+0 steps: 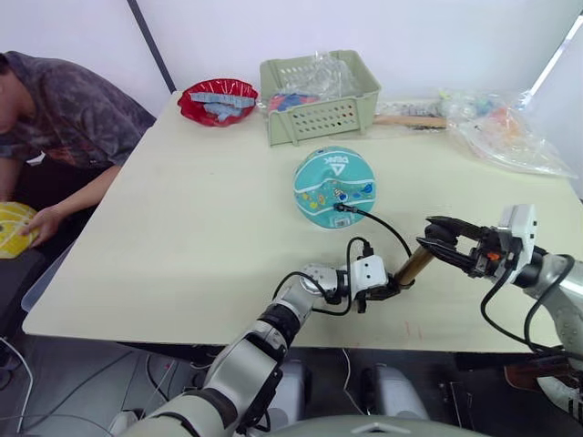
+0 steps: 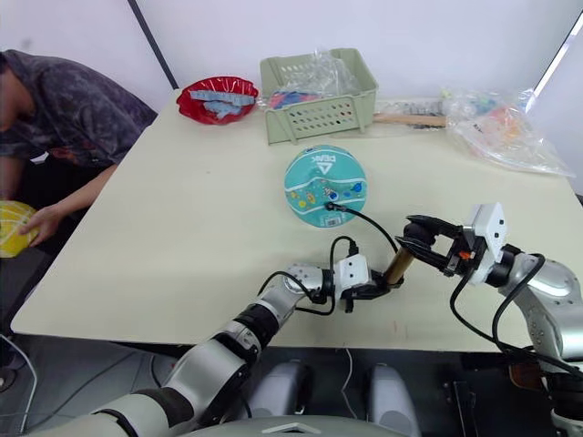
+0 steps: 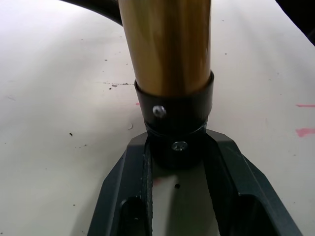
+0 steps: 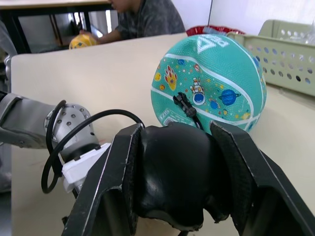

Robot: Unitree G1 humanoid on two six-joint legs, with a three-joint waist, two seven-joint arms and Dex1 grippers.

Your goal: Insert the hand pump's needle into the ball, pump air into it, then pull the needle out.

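Pump held at both ends above the table's near edge: we see the left gripper closed around the black cap at the lower end of the gold barrel, its fingers pressed to either side of that cap, while the right gripper is clamped on the black handle at the upper end. The pump slants up towards the robot's right. From its lower end a thin black hose arcs over to the ball, which sits on the table just beyond the pump, in front of a green basket. We see the hose tip pressed against the ball's near side; the needle itself is too small for us to make out. A person sits at the table's left edge, one hand on a yellow ball.
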